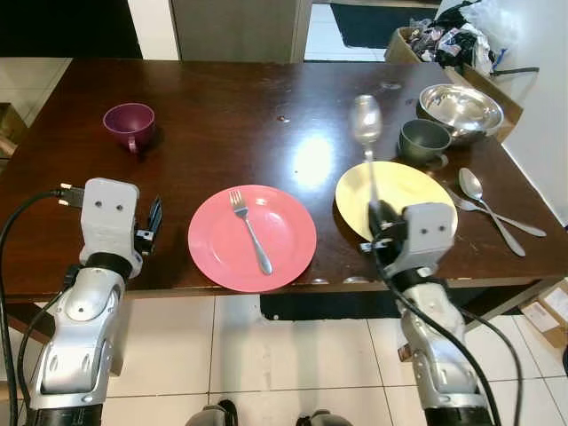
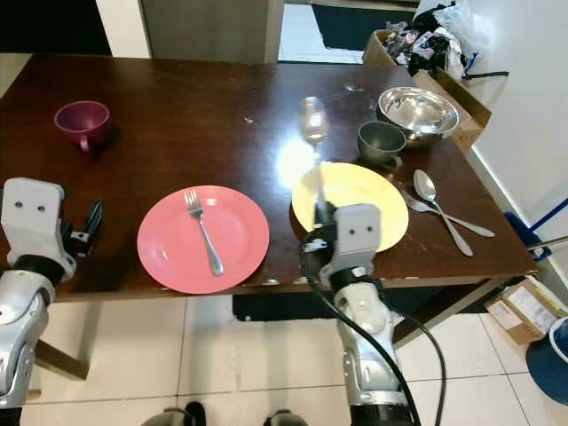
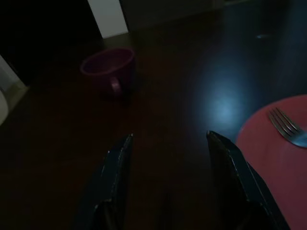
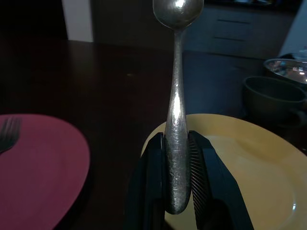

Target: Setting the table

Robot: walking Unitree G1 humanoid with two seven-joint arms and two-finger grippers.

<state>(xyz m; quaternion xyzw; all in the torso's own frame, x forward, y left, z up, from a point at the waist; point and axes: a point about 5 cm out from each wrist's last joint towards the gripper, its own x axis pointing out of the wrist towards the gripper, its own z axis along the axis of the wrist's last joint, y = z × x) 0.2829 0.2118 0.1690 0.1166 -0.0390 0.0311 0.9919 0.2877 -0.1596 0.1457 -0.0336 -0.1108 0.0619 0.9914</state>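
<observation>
The right gripper [image 4: 176,172] pinches the handle of a silver spoon [image 1: 366,124], its two black fingers [image 4: 204,167] pressed against either side of the handle's thick end, so that the spoon stands raised with its bowl uppermost, above the near rim of a yellow plate [image 1: 404,191]. That plate lies on the dark wooden table [image 1: 222,98] near the front edge, at about four o'clock from the table's middle. Just beside it at nine o'clock lies a pink plate [image 1: 284,253] with a fork [image 1: 250,229] resting on it, tines pointing away from the robot. At twelve to one o'clock from the yellow plate stands a grey mug [image 1: 422,139], just beside the plate's far rim, and beyond the mug at one o'clock sits a shiny metal bowl [image 1: 460,107] close to the table's right edge. At three o'clock from the yellow plate lie two more pieces of silver cutlery [image 1: 493,209], crossing one another on the bare wood, one of them plainly a spoon. A purple cup [image 1: 130,123] stands well apart from all this, at ten o'clock toward the far left of the table. The left gripper [image 3: 168,182] hovers over the table's front left edge, at nine o'clock from the pink plate, its fingers [image 3: 117,167] spread apart with nothing between them and pointing toward the purple cup.
</observation>
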